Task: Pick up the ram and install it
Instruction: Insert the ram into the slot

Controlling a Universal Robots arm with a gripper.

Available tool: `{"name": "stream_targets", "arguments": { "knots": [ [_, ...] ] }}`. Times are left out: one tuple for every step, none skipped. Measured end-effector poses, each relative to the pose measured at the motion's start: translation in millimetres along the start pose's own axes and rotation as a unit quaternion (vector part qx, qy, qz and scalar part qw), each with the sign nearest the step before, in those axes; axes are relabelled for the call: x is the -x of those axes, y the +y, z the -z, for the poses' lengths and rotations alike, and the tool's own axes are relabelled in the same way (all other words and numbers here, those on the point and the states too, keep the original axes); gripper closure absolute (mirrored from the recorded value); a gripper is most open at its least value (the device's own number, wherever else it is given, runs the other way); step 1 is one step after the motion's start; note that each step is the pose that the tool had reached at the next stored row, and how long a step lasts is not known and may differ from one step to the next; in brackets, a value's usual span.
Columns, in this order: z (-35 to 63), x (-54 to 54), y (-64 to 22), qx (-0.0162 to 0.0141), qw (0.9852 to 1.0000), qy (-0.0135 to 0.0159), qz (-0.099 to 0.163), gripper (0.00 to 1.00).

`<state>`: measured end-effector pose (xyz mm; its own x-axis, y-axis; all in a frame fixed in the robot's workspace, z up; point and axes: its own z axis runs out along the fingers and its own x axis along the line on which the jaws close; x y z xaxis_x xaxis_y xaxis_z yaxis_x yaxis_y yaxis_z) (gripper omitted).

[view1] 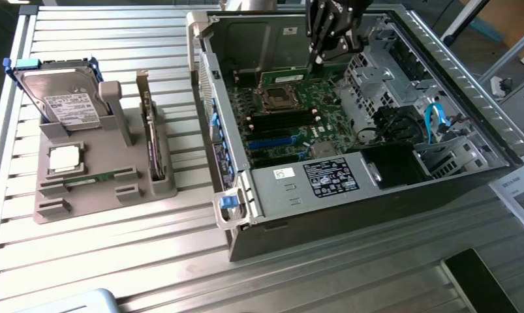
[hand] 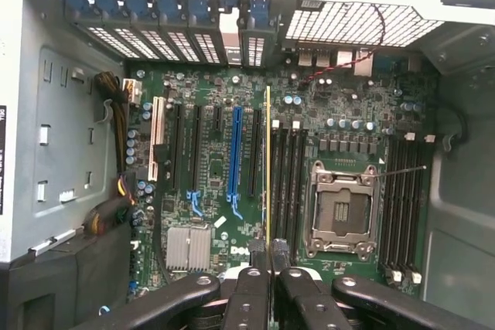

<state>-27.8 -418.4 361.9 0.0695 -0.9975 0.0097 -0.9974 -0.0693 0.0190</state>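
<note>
I've got the ram clenched edge-on in the gripper, over the motherboard in the open case. Its long edge runs along the black memory slots beside the CPU socket. Case wall well apart on exterior view's left, metal cage near on right.

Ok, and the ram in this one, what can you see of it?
The ram shows edge-on in the wrist view: a long, thin stick with a yellowish edge, its faces hidden. The pincer is shut near the middle of its long edge. It hangs over the motherboard, in line with the black memory slots beside the processor socket. It does not touch a slot.
</note>
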Motion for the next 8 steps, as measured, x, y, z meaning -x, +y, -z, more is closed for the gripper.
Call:
{"name": "stream_targets", "arguments": {
  "knots": [
    [-0.9, 0.0, 0.0, 0.0, 1.0, 0.0, 0.0, 0.88],
    [-1.7, 0.0, 0.0, 0.0, 1.0, 0.0, 0.0, 0.88],
    [-2.4, 0.0, 0.0, 0.0, 1.0, 0.0, 0.0, 0.88],
    [-3.0, 0.0, -0.1, 0.0, 1.0, 0.0, 0.0, 0.88],
    [-3.4, 0.0, -0.1, 0.0, 1.0, 0.0, 0.0, 0.88],
    [-3.8, 0.0, -0.1, 0.0, 1.0, 0.0, 0.0, 0.88],
    [-4.4, 0.0, -0.1, 0.0, 1.0, 0.0, 0.0, 0.88],
    [-5.1, 0.0, -0.1, 0.0, 1.0, 0.0, 0.0, 0.88]
  ]
}}
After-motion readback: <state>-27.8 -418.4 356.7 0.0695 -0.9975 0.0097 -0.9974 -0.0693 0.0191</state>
